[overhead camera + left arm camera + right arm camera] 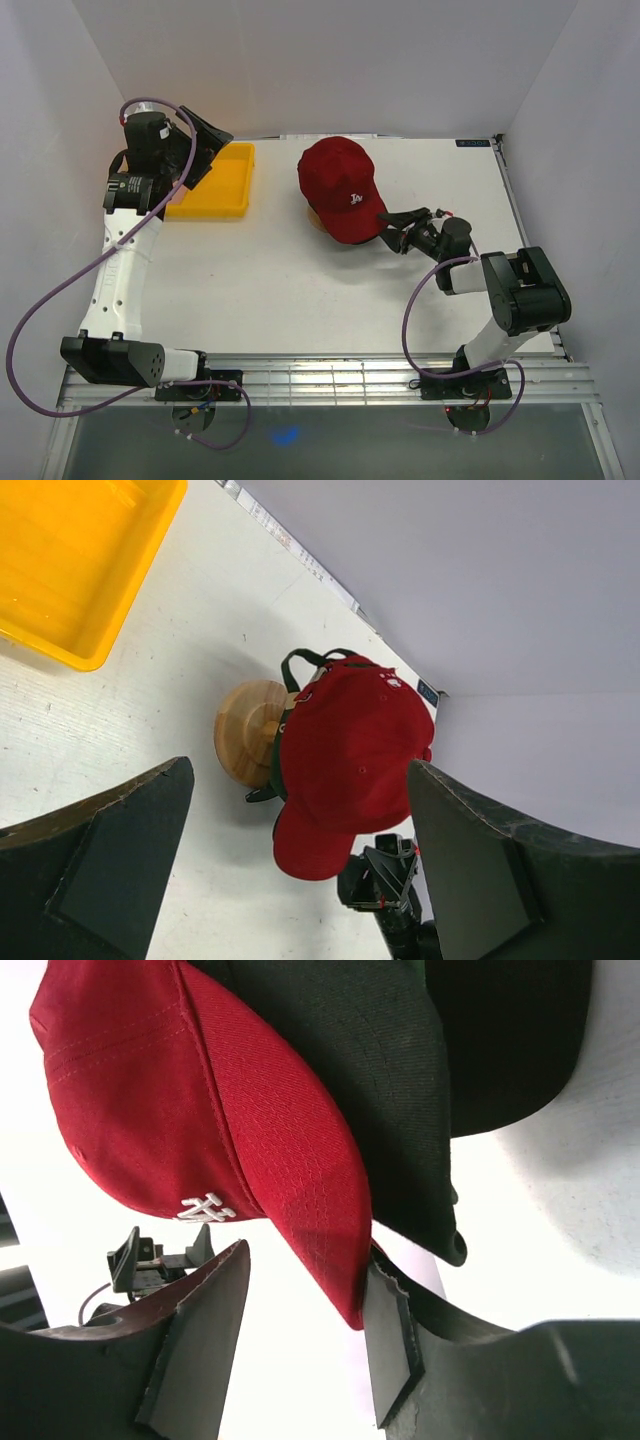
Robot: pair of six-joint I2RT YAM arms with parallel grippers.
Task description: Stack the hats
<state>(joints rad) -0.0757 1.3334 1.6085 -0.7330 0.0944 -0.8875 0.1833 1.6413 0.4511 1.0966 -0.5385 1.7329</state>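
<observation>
Apparently the stacking is all but finished. The red hat (338, 185) sits on top of the pile, close to the tabletop's (300, 290) far edge and a little right of its middle. The right wrist view shows a dark hat (350, 1080) nested under it with a second dark brim (510, 1040) beyond. The left wrist view shows the wooden stand (250, 730) carrying them. No other hat lies loose in view, so what is left looks like only adjusting the red hat by its brim, then backing the arms away.

The right gripper (392, 232) is at the red brim's near-right tip. Its jaws are parted about halfway, and the brim edge hangs between them without being pinched. The left gripper (208, 150) hangs spread wide and holds nothing, above the yellow tray (225, 185) at the far left corner.

The middle and near stretch of the tabletop offer broad room for a retreat. The right arm has less slack, with the right edge and the side wall close behind its elbow. Once the jaws reopen, a straight pull towards the near right corner should clear the brim without dragging it.
</observation>
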